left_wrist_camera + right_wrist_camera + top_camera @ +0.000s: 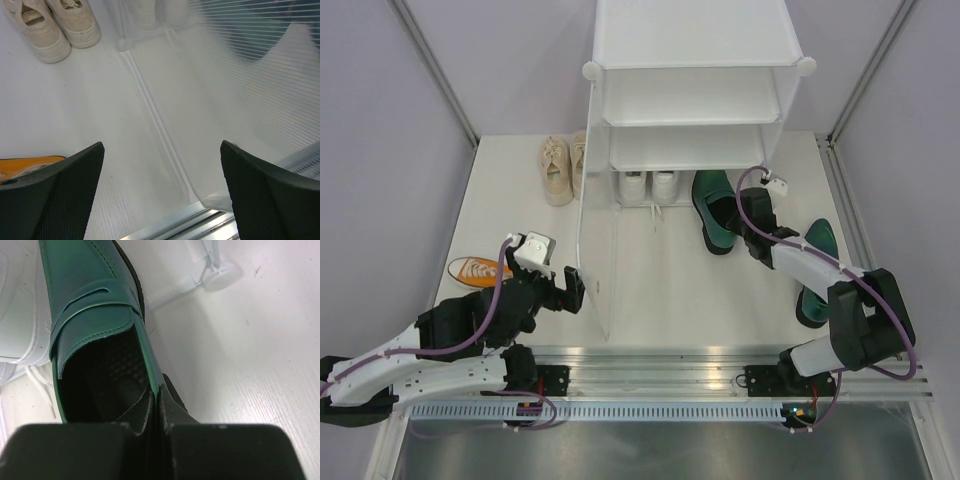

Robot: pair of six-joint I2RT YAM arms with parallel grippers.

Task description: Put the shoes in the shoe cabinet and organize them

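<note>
The white shoe cabinet (695, 100) stands at the back centre. White sneakers (650, 185) sit on its bottom tier. A dark green loafer (712, 205) lies on the floor at the cabinet's right front, and my right gripper (752, 222) is shut on its side wall (150, 360). The second green loafer (815, 270) lies under the right arm. Cream sneakers (560, 167) stand left of the cabinet, also in the left wrist view (50, 25). One orange sneaker (475, 270) lies at the left. My left gripper (560, 290) is open and empty beside the cabinet's translucent side panel (240, 100).
A metal rail (660, 365) runs along the table's near edge. Grey walls close in the left, right and back. The cabinet's round corner foot (222, 275) and the white sneakers' laces (37, 385) lie close to the held loafer.
</note>
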